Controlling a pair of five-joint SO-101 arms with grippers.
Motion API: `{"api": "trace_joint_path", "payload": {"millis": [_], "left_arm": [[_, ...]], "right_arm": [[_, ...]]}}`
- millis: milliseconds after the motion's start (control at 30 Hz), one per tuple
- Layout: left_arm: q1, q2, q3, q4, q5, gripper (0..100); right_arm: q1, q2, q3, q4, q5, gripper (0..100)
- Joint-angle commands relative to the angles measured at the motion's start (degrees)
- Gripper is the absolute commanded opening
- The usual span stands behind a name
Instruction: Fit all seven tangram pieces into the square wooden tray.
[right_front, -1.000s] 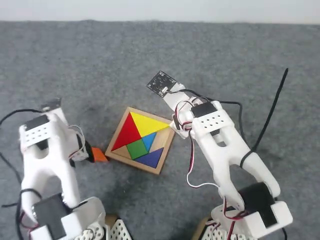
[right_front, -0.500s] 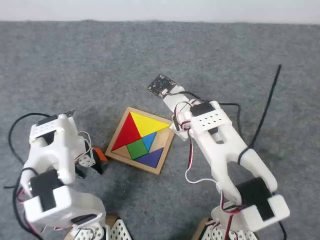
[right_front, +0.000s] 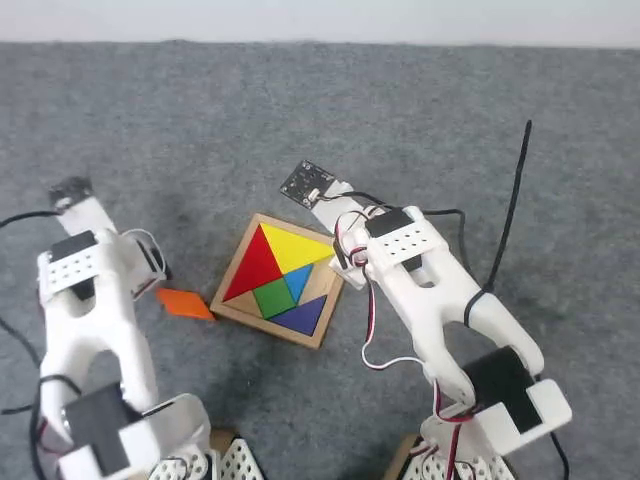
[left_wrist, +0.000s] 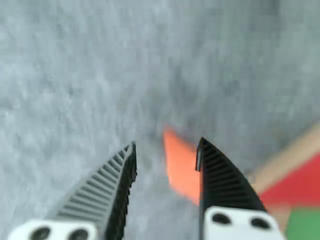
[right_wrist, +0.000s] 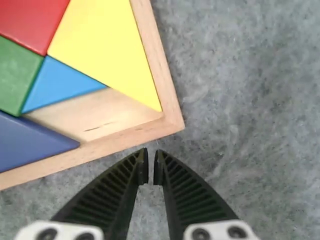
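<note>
The square wooden tray (right_front: 263, 327) lies mid-table holding red (right_front: 256, 266), yellow (right_front: 295, 246), green (right_front: 273, 297), light blue (right_front: 298, 282) and dark blue (right_front: 301, 317) pieces. An orange piece (right_front: 185, 302) lies flat on the carpet just left of the tray. My left gripper (left_wrist: 167, 143) hangs open above the orange piece (left_wrist: 180, 167), which sits close to one finger (left_wrist: 220, 182). My right gripper (right_wrist: 151, 152) is shut on nothing, just outside the tray's rim (right_wrist: 168, 107) by a bare parallelogram-shaped slot (right_wrist: 102, 117).
Grey carpet covers the table, with open room behind and to the right of the tray. A black cable (right_front: 512, 225) trails from the right arm. A second bare wooden patch (right_front: 238, 303) shows at the tray's left corner.
My left gripper has shifted a little, leaving the orange piece flat on the carpet. The right arm has shifted slightly to the left.
</note>
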Motion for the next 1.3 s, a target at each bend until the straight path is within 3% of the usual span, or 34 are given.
{"api": "trace_joint_path", "payload": {"millis": [0, 233, 333, 467, 667, 967, 1267], "left_arm": [[0.0, 2.7, -1.8, -4.6, 3.0, 19], [-3.2, 1.1, -5.4, 13.4, 3.3, 19], [-3.5, -3.4, -3.4, 16.0, 9.5, 19], [-0.7, -8.1, 0.1, 12.7, 15.3, 19], [6.2, -3.8, 3.2, 8.3, 16.0, 19], [6.8, 11.8, -3.2, 8.3, 16.1, 19], [6.7, 18.6, -14.4, 6.7, 19.3, 16]], "right_arm": [[-0.3, -0.6, -0.4, -0.8, 1.2, 3.3], [-0.2, -0.7, -0.4, -1.0, 1.3, 3.3], [-0.1, -0.7, -0.4, -1.1, 1.3, 3.3], [-0.1, -0.6, -0.4, -1.2, 1.3, 3.3], [-0.1, -0.6, -0.4, -1.2, 1.3, 3.4], [-0.1, -0.5, -0.4, -1.2, 1.3, 3.4], [-0.1, -0.6, -0.4, -1.2, 1.3, 3.4]]}}
